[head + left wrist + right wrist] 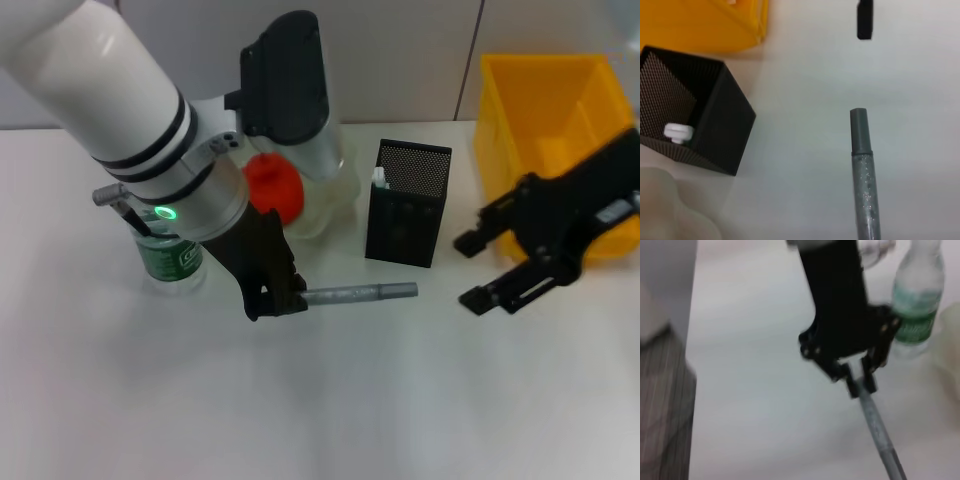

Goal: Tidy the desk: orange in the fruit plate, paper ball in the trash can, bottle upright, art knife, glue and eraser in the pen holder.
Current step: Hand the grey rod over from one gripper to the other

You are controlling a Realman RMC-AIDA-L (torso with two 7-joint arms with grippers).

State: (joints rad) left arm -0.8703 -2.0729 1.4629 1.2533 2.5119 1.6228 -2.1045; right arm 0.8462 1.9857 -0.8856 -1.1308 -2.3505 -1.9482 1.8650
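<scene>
My left gripper (283, 297) is shut on one end of the grey art knife (362, 293), which points toward my right gripper; the right wrist view shows the fingers (856, 385) clamping the art knife (879, 430). A white-capped glue (679, 133) stands inside the pen holder (722, 127). The orange (275, 190) lies in the fruit plate (335, 200). Behind my left arm the bottle (170, 258) stands upright. My right gripper (473, 270) hovers open and empty before the yellow trash can (550, 120). The paper ball and the eraser are out of view.
The pen holder sits between the fruit plate and the trash can. White tabletop (350, 400) stretches toward the near edge. My left forearm hides part of the bottle and the fruit plate.
</scene>
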